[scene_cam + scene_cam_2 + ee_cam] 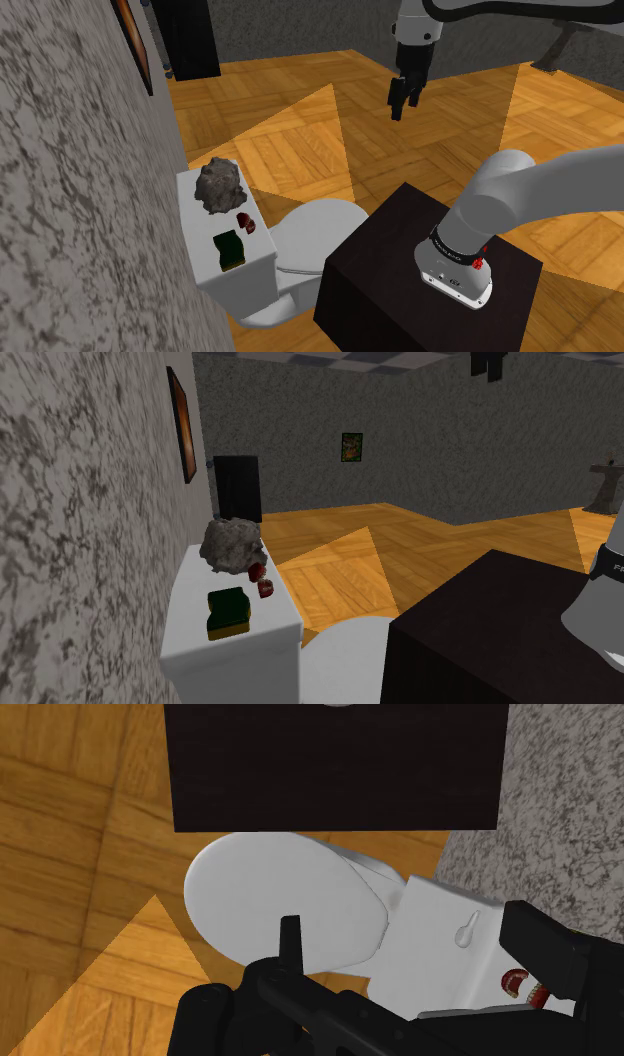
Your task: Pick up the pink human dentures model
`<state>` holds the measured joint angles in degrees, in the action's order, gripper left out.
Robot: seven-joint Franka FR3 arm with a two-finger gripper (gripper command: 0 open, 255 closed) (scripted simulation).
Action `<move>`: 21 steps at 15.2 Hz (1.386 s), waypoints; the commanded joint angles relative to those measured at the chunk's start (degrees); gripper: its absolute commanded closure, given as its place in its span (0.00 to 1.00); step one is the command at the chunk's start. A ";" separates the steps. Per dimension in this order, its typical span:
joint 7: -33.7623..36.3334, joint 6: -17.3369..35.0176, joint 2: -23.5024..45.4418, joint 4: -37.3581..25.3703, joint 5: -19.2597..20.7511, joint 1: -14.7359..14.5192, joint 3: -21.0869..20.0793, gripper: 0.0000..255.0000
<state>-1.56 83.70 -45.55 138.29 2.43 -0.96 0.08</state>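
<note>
The dentures model (245, 223) is a small dark red and pink piece lying on the white toilet tank lid (199, 226), between a grey rock (219, 185) and a green and yellow sponge (231, 249). It also lies on the lid in the second exterior view (262, 580). My black gripper (402, 100) hangs high over the wooden floor, far from the tank toward the shoulder view's upper right. In the wrist view the gripper (415, 942) is open with nothing in it, and the dentures (518, 984) peek out beside one finger (543, 950).
The closed white toilet seat (318, 224) lies between the tank and my dark stand (385, 270). A mottled grey wall (70, 190) runs right behind the tank, with a framed picture (135, 40) on it. A dark cabinet (186, 38) stands far back.
</note>
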 commanded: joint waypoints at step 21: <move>22.19 33.20 29.74 0.95 -7.19 -4.47 -17.16 0.00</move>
<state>19.25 115.65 -18.11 140.50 -5.02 -5.37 -16.25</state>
